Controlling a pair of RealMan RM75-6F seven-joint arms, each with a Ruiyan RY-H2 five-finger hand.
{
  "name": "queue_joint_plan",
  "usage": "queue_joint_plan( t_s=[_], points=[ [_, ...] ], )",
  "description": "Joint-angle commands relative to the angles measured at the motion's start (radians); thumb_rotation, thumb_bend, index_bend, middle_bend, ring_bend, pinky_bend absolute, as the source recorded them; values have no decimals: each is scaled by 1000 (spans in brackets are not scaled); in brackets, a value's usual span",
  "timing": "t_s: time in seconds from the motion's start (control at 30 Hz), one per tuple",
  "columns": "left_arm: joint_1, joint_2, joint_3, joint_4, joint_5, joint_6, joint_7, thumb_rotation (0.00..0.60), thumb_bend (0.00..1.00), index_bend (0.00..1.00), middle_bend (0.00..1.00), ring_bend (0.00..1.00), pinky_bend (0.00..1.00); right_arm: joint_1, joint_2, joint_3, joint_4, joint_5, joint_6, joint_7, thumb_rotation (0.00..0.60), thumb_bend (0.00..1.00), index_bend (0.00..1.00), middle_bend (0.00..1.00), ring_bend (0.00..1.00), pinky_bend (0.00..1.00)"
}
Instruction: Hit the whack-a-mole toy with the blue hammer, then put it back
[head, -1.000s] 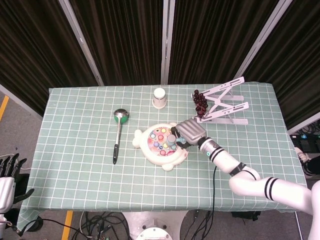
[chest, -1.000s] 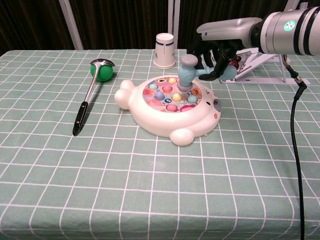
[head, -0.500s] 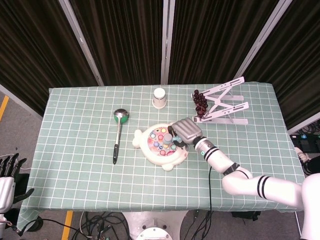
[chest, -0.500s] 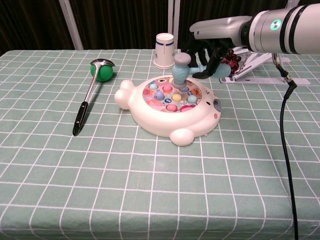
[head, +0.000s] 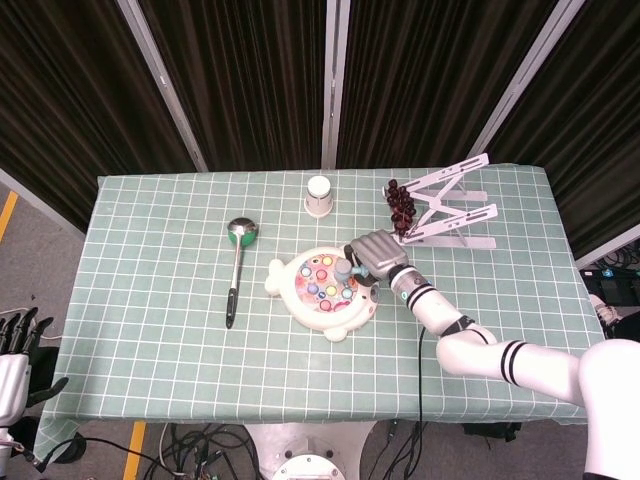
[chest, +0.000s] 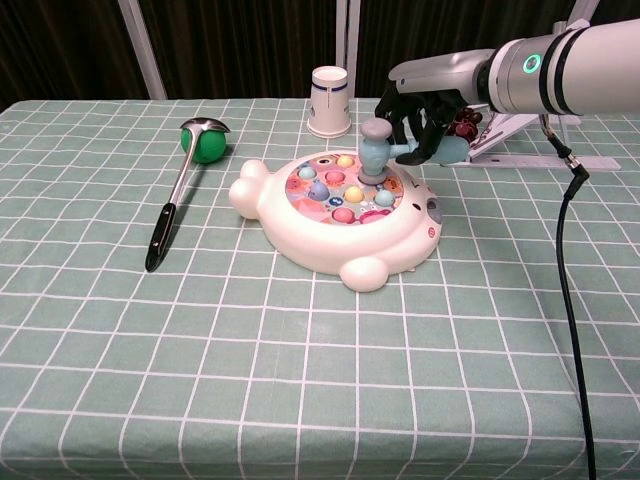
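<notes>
The right hand (chest: 425, 115) is closed around the handle of the blue hammer (chest: 378, 150), whose head stands over the far right part of the whack-a-mole toy (chest: 335, 215), on or just above one of the coloured pegs (the chest view does not settle whether it touches). The toy sits mid-counter, its near foot pointing toward the robot.

To do this step well, the strike should likely be a short, straight drop from the wrist, keeping the hammer head flat to a peg so it does not skid sideways and shove the toy across the green checked cloth (chest: 300, 380). The grip looks firm enough; loosening it mid-swing would risk the handle twisting.

The left hand (head: 15, 365) hangs off the counter's near left edge, fingers apart and holding nothing.
</notes>
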Motion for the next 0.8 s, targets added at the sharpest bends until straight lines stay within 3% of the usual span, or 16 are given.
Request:
queue_joint_plan(
  t_s=[0.03, 0.27, 0.47, 0.63, 0.8],
  points=[
    [1, 0, 0, -1, 0, 1, 0, 600, 0, 156, 51, 0, 0, -2, 5, 4, -10, -8, 11, 9, 600, 647, 725, 645, 518, 656],
    [1, 7, 0, -14, 12, 11, 13, 600, 0, 156, 51, 0, 0, -69, 98, 32, -101, -77, 81, 94, 600, 647, 726, 644, 518, 655],
    [3, 13, 2, -27, 17, 17, 25, 600, 0, 156, 51, 0, 0, -186, 171, -11, -149, -194, 138, 196, 600, 647, 728, 642, 518, 655],
    [0, 17, 3, -41, 28, 18, 39, 600, 0, 156, 51, 0, 0, -270, 167, -65, -93, -281, 151, 288, 600, 647, 731, 636, 513, 655],
    [-5, 24, 3, -64, 39, 21, 63, 600, 0, 156, 51, 0, 0, -317, 98, -92, 44, -337, 129, 383, 600, 646, 724, 622, 510, 630]
  ],
)
